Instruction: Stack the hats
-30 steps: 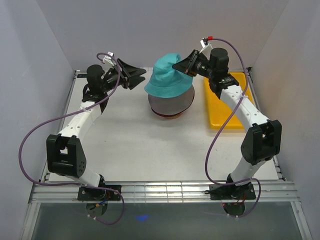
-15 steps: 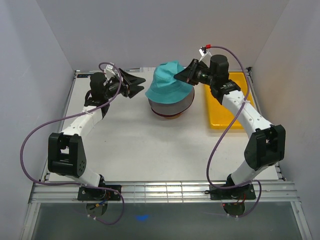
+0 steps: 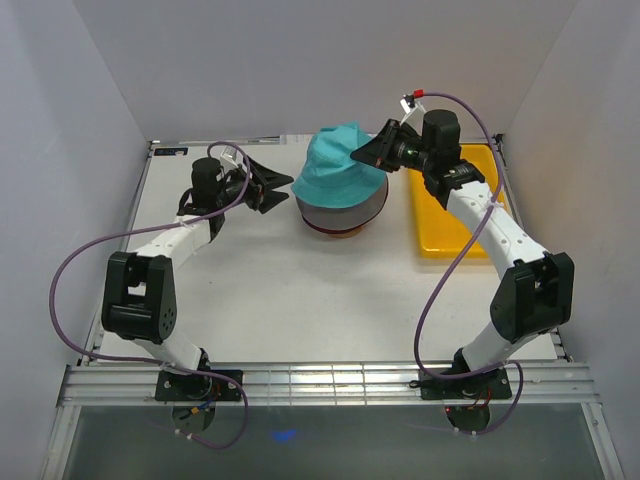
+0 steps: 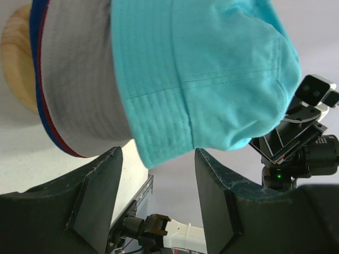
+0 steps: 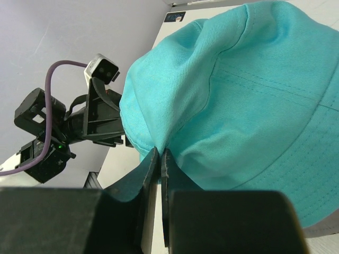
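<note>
Left pincer (image 3: 284,184): jaws wide, empty; teal hat (image 3: 338,168) brim just ahead of tips. Teal hat tops stack over grey hat (image 3: 335,212), dark red hat (image 3: 340,233), blue hat (image 4: 35,32). Right pincer (image 3: 358,155): clamped on teal hat crown fold.

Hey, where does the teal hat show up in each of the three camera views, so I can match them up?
Top external: the teal hat sits upper centre, on top of the grey hat.
Left wrist: it fills the upper right, above the open left claw.
Right wrist: it fills the right side, with a fold pinched in the right claw.
Shared landmark: the right claw gripping the hat shows in all three.
</note>
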`<state>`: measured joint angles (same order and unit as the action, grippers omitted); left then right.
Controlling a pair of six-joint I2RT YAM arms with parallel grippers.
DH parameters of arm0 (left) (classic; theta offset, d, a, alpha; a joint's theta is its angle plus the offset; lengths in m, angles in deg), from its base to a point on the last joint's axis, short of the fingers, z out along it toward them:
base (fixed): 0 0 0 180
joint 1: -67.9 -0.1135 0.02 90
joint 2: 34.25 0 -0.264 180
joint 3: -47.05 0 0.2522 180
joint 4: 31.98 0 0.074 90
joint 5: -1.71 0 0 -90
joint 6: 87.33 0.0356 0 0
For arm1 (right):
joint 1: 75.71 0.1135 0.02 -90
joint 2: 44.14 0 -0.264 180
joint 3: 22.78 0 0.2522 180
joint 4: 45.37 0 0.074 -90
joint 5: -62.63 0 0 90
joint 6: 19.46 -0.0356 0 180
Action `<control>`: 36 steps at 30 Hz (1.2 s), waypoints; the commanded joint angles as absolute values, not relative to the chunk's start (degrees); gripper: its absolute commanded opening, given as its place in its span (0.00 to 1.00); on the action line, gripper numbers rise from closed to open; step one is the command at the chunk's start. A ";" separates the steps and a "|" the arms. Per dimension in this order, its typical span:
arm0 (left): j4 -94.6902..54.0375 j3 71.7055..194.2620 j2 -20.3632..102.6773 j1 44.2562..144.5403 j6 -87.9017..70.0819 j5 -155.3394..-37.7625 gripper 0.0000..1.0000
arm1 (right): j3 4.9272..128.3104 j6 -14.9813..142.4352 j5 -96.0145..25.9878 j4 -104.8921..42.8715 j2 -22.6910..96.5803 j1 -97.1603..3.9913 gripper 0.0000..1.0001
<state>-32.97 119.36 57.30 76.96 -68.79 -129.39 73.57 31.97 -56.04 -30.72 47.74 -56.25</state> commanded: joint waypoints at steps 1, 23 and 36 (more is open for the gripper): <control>-31.94 119.35 56.98 76.60 -66.76 -128.46 0.67 | 73.16 33.19 -56.20 -29.85 44.98 -57.08 0.08; -42.65 119.53 62.96 79.32 -73.44 -127.84 0.66 | 75.53 32.57 -57.43 -29.50 46.39 -57.69 0.09; -49.25 116.98 63.57 80.11 -78.45 -126.52 0.60 | 74.83 31.78 -57.52 -30.37 46.22 -57.69 0.09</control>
